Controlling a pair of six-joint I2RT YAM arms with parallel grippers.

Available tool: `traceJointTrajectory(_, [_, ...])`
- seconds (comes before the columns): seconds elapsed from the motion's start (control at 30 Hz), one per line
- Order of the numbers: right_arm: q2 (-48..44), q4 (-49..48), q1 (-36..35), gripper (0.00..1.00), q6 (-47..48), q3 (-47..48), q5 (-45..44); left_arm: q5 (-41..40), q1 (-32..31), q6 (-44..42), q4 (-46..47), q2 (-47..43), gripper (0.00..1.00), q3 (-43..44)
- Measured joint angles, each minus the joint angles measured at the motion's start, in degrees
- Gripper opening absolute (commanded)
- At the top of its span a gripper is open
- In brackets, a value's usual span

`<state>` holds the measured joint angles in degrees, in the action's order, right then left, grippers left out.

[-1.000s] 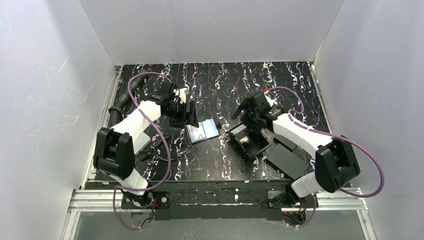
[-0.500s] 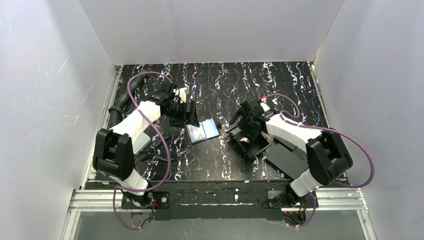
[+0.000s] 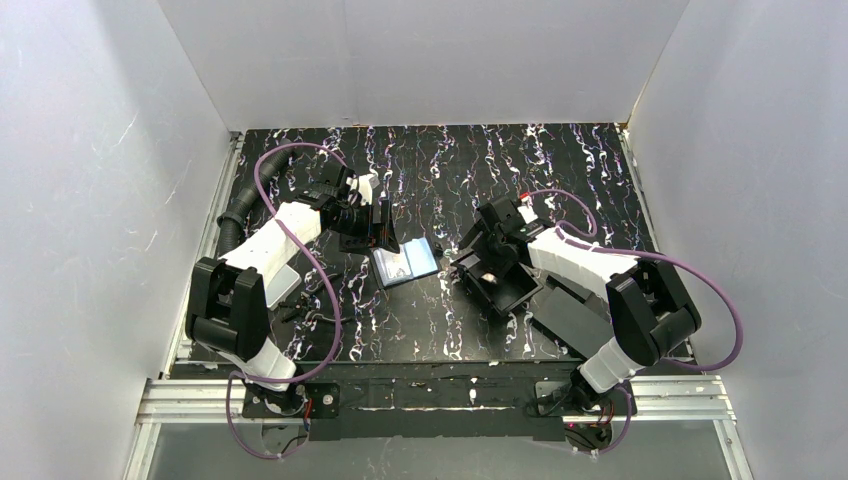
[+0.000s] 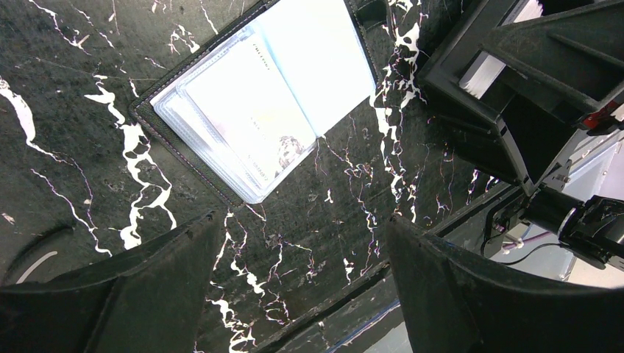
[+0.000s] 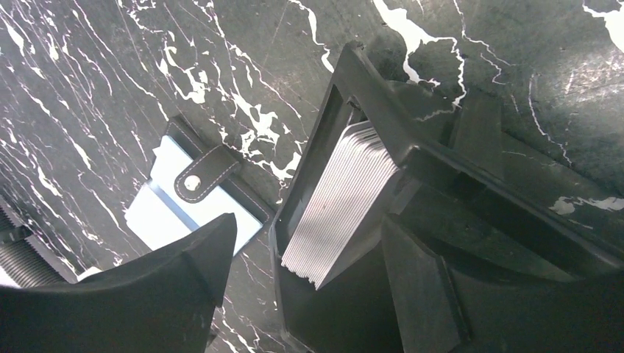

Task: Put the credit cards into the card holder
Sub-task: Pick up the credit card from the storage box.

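The card holder (image 3: 405, 262) lies open on the table, pale blue-grey inside, with a card in its clear sleeve (image 4: 254, 110); its snap strap (image 5: 197, 176) shows in the right wrist view. A stack of credit cards (image 5: 346, 198) stands on edge in the black rimmed tray (image 3: 520, 295). My right gripper (image 3: 487, 262) is open over the tray's left wall (image 5: 309, 184), and the stack sits between its jaws (image 5: 305, 257), untouched. My left gripper (image 3: 383, 238) is open and empty (image 4: 302, 220), above the holder's far left corner.
Flat black slabs (image 3: 570, 315) lie right of the tray. The tray's outside (image 4: 508, 81) shows at the upper right of the left wrist view. White walls close in the table on three sides. The table's front rail (image 3: 430, 385) runs along the near edge.
My right gripper has moved down, closer over the tray and the card stack. The left arm and the card holder have not moved.
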<state>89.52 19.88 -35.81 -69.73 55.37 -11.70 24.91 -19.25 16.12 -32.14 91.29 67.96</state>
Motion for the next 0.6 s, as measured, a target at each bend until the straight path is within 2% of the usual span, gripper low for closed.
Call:
traceJointTrajectory(0.2, [0.00,-0.94,0.00,0.66,-0.61,-0.24,-0.44,0.02,0.00,0.00,0.04,0.00,0.81,-0.02])
traceJointTrajectory(0.6, [-0.90,-1.90,0.00,0.54,-1.22,-1.84,-1.90,0.11,-0.02,0.00,0.42,0.00,0.81,-0.11])
